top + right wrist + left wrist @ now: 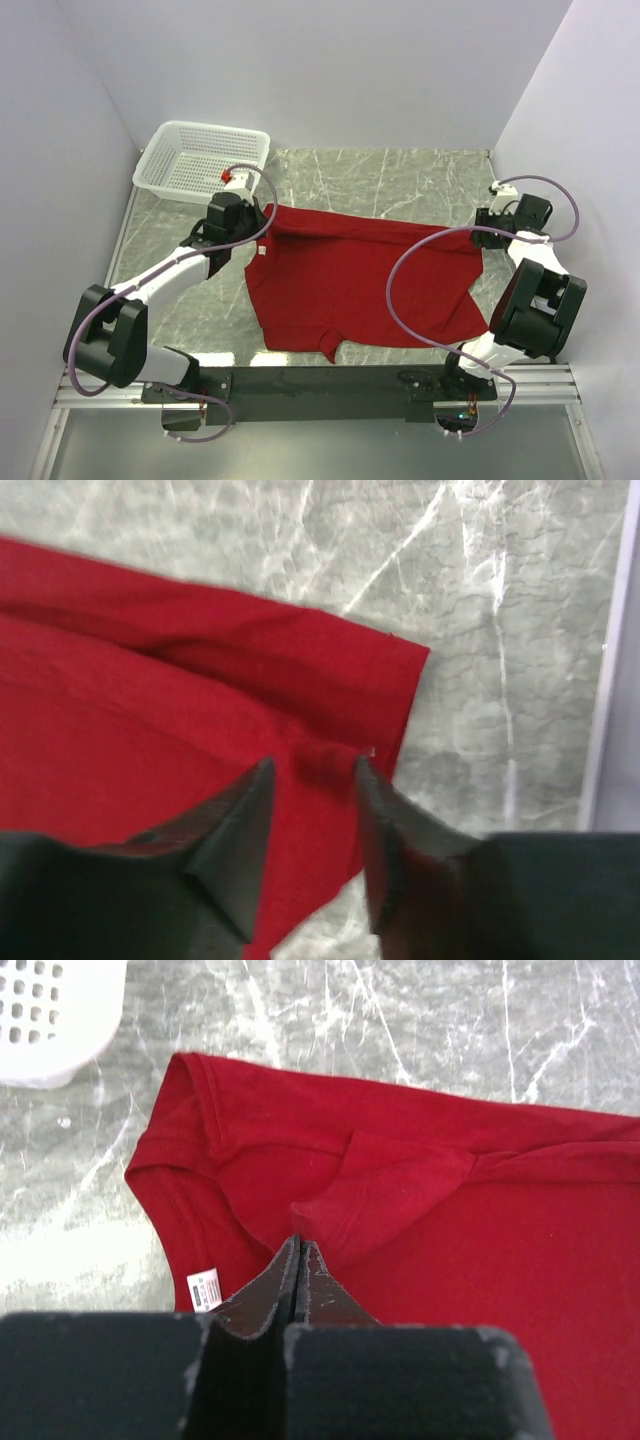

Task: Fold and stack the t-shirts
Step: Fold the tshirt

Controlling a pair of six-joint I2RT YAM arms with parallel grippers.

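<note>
The limp t-shirt (360, 285) wanted pinching at its edges — left gripper (300, 1245) clenched a fold, right gripper (315, 770) stood parted.

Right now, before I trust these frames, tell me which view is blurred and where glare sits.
Top view: sharp and evenly lit. Left wrist: the t-shirt and its white neck label are crisp, with pale glare on the marble table at left. Right wrist: the softest, with the cloth weave smeared and the right gripper fuzzy at its edges.
</note>
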